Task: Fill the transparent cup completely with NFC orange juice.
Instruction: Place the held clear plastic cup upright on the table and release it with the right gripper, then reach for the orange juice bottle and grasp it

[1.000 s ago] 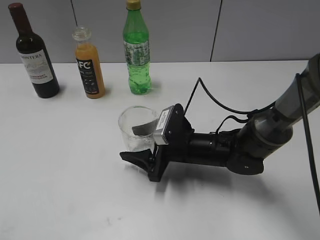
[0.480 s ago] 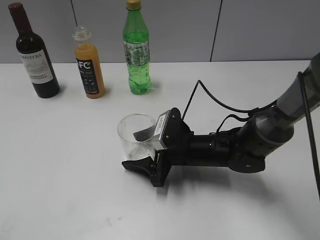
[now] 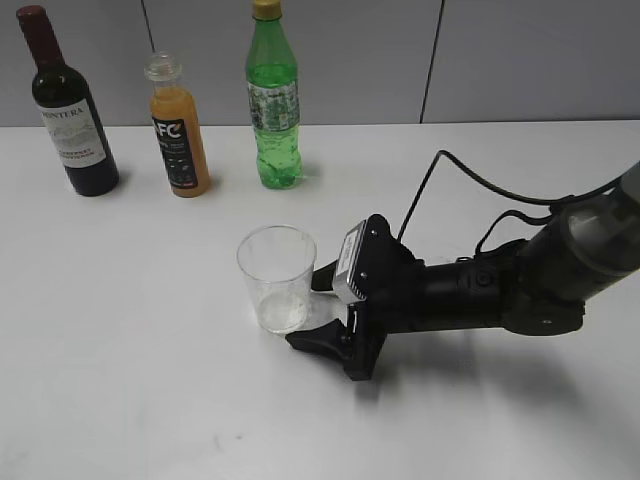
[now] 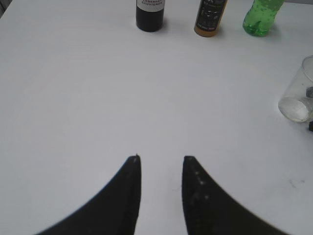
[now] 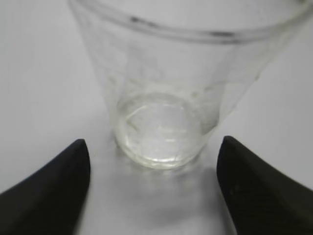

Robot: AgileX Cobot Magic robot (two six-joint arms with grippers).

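Observation:
The transparent cup stands upright and empty on the white table; it also shows in the right wrist view and at the right edge of the left wrist view. My right gripper is open, its fingers just right of the cup, apart from it. The NFC orange juice bottle stands capped at the back left, and its lower part shows in the left wrist view. My left gripper is open and empty over bare table, out of the exterior view.
A dark wine bottle stands at the back left and a green soda bottle right of the juice; both show in the left wrist view. A grey wall runs behind them.
My right gripper has opened around the cup and drawn back to the right. The cup now stands free on the table.

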